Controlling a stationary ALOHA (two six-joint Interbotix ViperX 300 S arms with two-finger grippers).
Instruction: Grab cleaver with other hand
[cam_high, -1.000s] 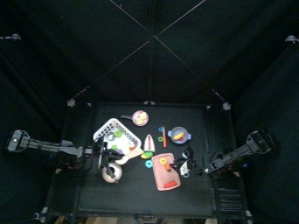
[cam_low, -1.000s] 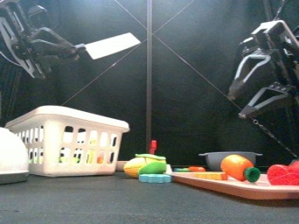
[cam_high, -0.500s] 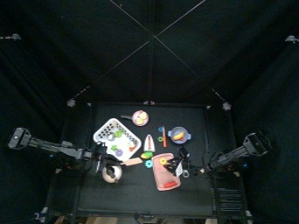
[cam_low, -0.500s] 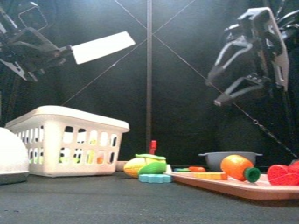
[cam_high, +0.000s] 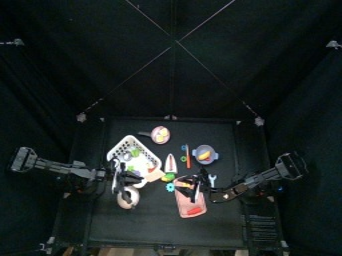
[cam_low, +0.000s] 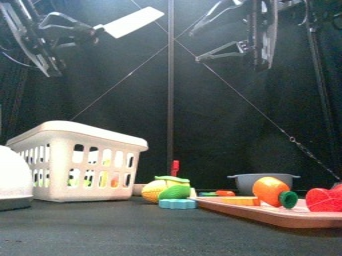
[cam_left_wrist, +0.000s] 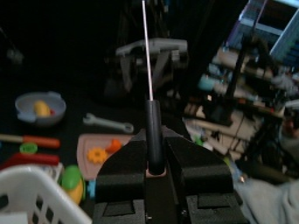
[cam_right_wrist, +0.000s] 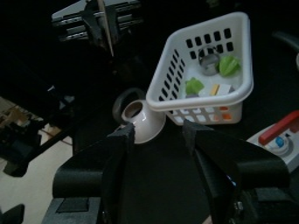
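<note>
Nearest the front edge, at the far left, a white rounded object (cam_low: 11, 180) sits on the black table (cam_low: 120, 232). Just right of it stands a white slotted basket (cam_low: 78, 158) with green and orange pieces inside, seen also from the right wrist camera (cam_right_wrist: 208, 66). To the right, a pink plastic cutting board (cam_low: 267, 213) carries an orange fruit (cam_low: 271, 188), a red piece (cam_low: 325, 199) and an orange slice. Between basket and board lie a yellow-green fruit (cam_low: 168, 189) and a flat teal piece (cam_low: 177, 203); a slim red-tipped tool stands behind them.

Farther back, a dark bowl (cam_low: 243, 181) sits behind the board. In the top view a small blue bowl (cam_high: 203, 154) and an orange-handled tool (cam_high: 185, 157) lie at mid-table, with a small frying pan at the far side.

High above the table's left, the left gripper (cam_low: 94, 30) is clamped on the handle end of the cleaver (cam_low: 135, 21); the blade sticks out to the right, tilted slightly upward. In the left wrist view the blade shows edge-on between the fingers (cam_left_wrist: 149, 149).

High at the right, the right gripper (cam_low: 221, 30) hangs with its fingers spread wide apart, empty, pointing left toward the cleaver but well apart from it.
</note>
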